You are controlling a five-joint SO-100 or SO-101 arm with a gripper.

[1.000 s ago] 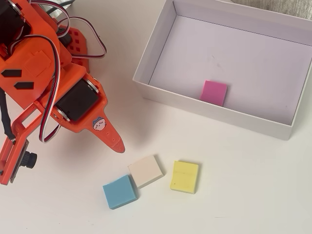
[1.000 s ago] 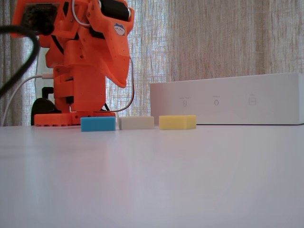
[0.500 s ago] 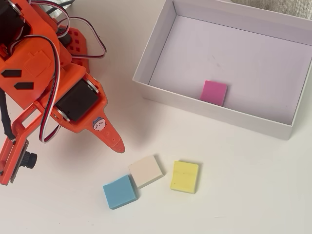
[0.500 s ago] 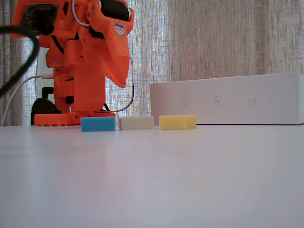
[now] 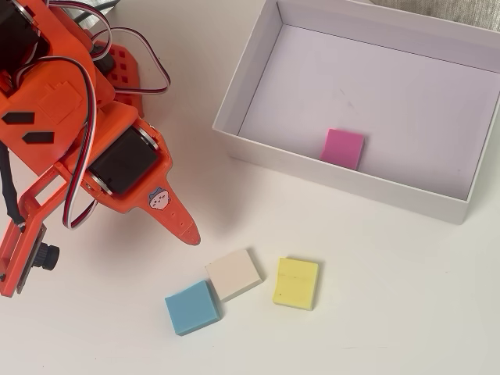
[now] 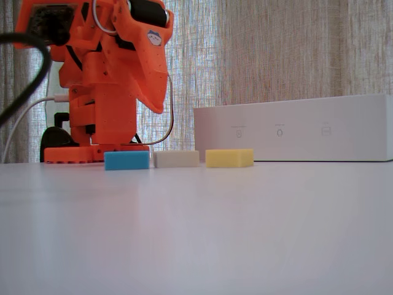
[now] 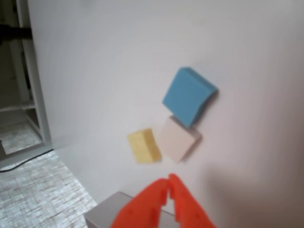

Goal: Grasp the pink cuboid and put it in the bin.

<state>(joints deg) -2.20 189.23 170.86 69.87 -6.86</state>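
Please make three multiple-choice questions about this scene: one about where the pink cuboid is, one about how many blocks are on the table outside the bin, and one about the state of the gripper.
1. Where is the pink cuboid?
A. On the floor of the bin
B. On the table beside the blue block
C. Between the gripper's fingers

2. How many blocks lie on the table outside the bin?
A. One
B. Three
C. Five

3. What is the state of the gripper?
A. Shut on a block
B. Wide open
C. Shut and empty

Answers:
1. A: the overhead view shows it lying flat inside the walls.
2. B: the blue block, beige block and yellow block.
3. C: in the wrist view the fingertips meet with nothing between.
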